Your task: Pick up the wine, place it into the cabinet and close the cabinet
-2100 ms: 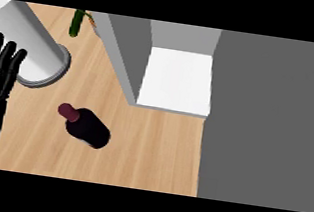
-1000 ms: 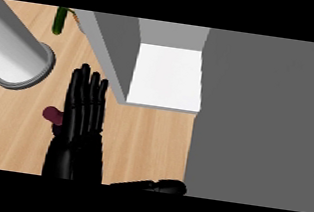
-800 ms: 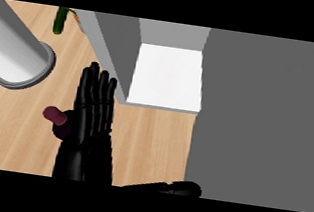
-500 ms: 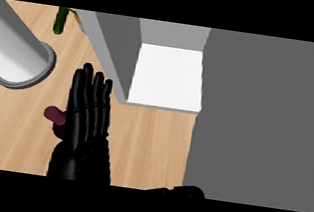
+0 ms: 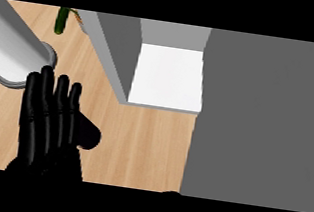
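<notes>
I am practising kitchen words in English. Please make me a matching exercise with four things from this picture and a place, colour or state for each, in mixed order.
Things:
1. left hand
2. cylinder
3. cabinet
4. green thing

Descriptions:
a. open, white inside
b. at the top edge, left of the cabinet
c. black, fingers straight
d. pale grey, upper left corner

Pairs: 1-c, 2-d, 3-a, 4-b

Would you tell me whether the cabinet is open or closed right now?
Open. The cabinet has its grey door swung out toward the counter, and its white inside shelf is in plain view with nothing on it.
</notes>
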